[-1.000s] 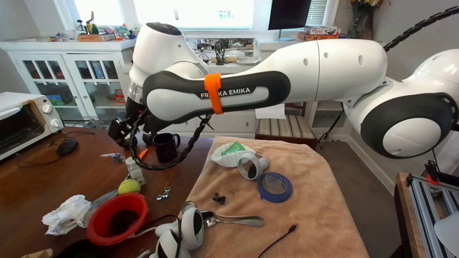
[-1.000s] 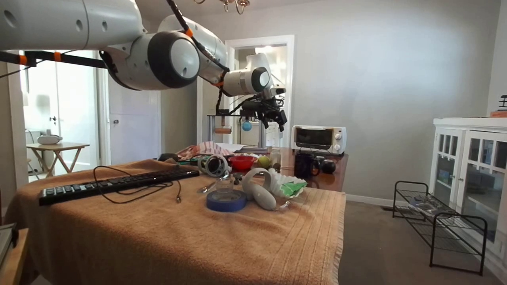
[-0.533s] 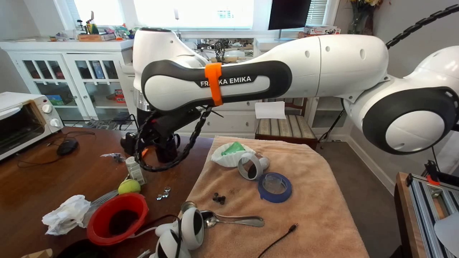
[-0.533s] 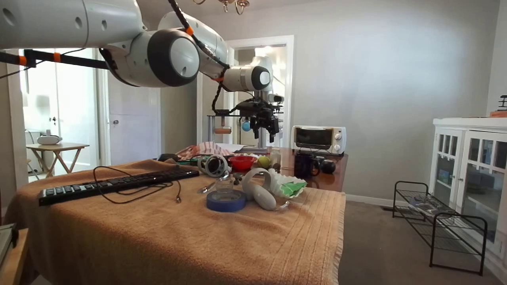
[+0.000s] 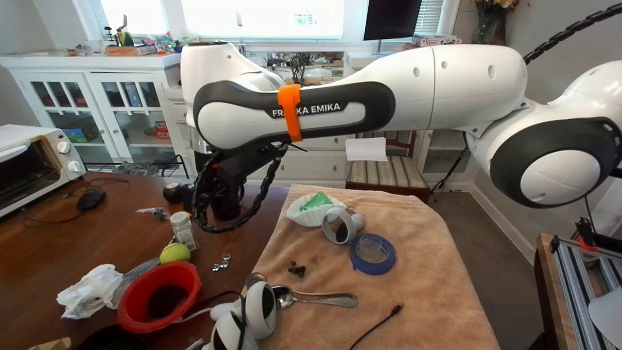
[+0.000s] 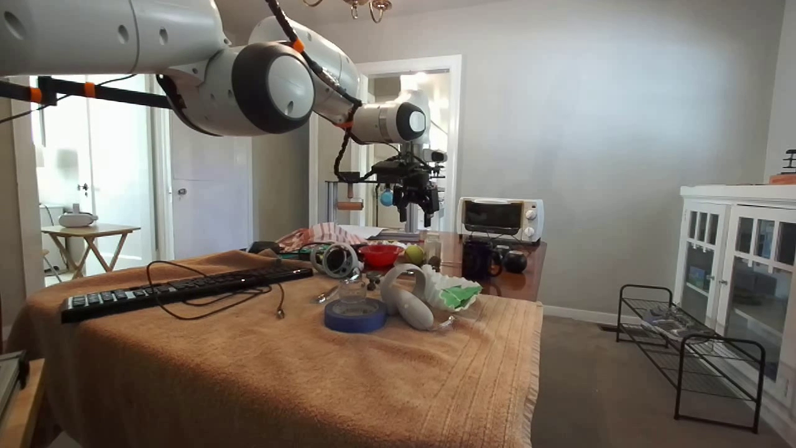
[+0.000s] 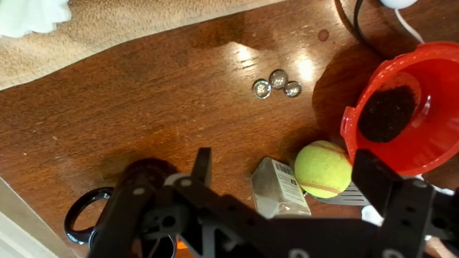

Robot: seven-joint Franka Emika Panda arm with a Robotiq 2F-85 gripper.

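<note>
Through my wrist view I see the gripper (image 7: 287, 165) wide, its fingers well apart above the table (image 7: 197, 118). The bottle (image 7: 281, 191) shows between them at lower centre of the frame, the ball (image 7: 322, 167) just right of it. The bowl (image 7: 443, 118) sits at right, the mug (image 7: 148, 170) at lower left, and three glass beads (image 7: 278, 79) lie at upper centre.

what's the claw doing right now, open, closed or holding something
Claw: open, holding nothing, above the wooden table.
</note>
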